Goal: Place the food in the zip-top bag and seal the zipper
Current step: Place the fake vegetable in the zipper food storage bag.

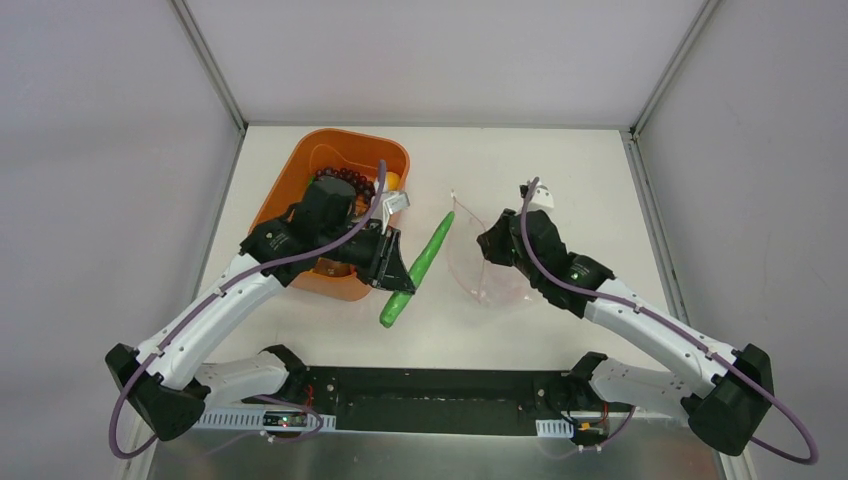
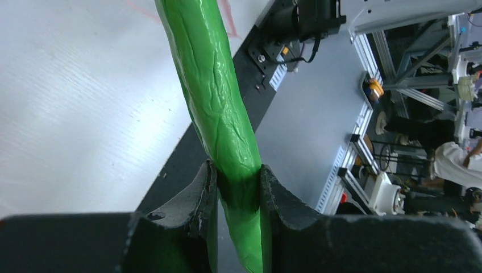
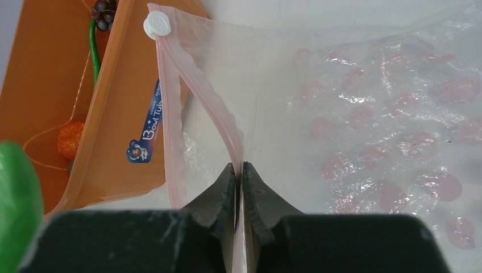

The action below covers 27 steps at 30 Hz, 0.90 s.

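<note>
My left gripper (image 1: 400, 262) is shut on the long green pod (image 1: 418, 265), holding it beside the orange basket; in the left wrist view the pod (image 2: 213, 85) runs up from between the fingers. My right gripper (image 1: 492, 240) is shut on the pink zipper (image 3: 211, 108) edge of the clear zip-top bag (image 1: 487, 268), which lies mid-table with its mouth toward the pod. The bag's pink dots (image 3: 392, 159) show in the right wrist view, and the mouth stands parted. The dark purple grape bunch (image 1: 352, 179) and an orange round fruit (image 1: 393, 181) lie in the basket.
The orange basket (image 1: 300, 170) stands at the back left, partly hidden under my left arm; its wall with a blue sticker (image 3: 149, 122) shows in the right wrist view. A white slider tab (image 3: 158, 24) sits at the zipper's far end. The black base bar (image 1: 430, 385) runs along the near edge.
</note>
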Each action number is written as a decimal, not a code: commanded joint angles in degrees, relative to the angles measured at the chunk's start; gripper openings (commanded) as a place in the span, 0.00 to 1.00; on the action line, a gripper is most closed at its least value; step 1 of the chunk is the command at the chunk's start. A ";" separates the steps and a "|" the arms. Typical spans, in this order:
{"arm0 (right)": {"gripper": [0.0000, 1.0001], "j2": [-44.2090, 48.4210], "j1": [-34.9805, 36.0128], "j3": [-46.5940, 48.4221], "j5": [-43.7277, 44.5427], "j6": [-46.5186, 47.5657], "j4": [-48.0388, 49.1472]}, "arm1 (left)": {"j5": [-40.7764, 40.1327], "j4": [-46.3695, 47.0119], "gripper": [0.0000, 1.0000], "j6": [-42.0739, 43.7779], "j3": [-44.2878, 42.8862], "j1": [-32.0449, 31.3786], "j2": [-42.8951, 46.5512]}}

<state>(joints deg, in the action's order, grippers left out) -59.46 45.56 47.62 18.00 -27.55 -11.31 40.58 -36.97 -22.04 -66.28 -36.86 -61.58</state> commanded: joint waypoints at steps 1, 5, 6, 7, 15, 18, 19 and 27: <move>0.10 1.30 -0.24 -0.57 1.36 -0.98 5.08 | 6.07 -2.65 0.00 -0.45 1.33 -1.11 -1.24; 0.10 1.37 -0.23 -0.86 0.45 -0.44 5.60 | 4.79 -5.21 0.00 -1.63 -0.47 -1.30 -6.27; 0.10 1.55 -0.24 -0.86 0.03 -0.13 5.60 | 4.67 -4.97 0.00 -1.93 -0.63 -1.67 -7.26; 0.10 1.85 -0.21 -0.90 -0.31 0.13 5.68 | 4.93 -4.27 0.00 -2.17 -1.17 -1.98 -8.37; 0.09 4.30 -0.14 -2.43 -6.34 3.51 8.35 | 4.25 -1.98 0.00 -5.02 -11.58 -4.25 -17.70; 0.08 4.95 -0.12 -2.41 -8.33 5.09 8.52 | 1.70 -4.91 0.00 -5.65 -15.31 -4.27 -21.94; 0.08 5.23 -0.13 -2.62 -9.16 5.62 9.04 | 1.02 -6.57 0.00 -5.65 -16.54 -4.27 -23.65; 0.07 8.33 0.18 -4.00 -10.46 8.93 9.77 | -5.08 -10.18 0.02 -9.16 -22.69 -4.62 -30.88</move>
<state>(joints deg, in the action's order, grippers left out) -53.58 45.58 44.51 8.84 -21.30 -4.67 39.72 -43.05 -29.15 -84.97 -40.93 -91.57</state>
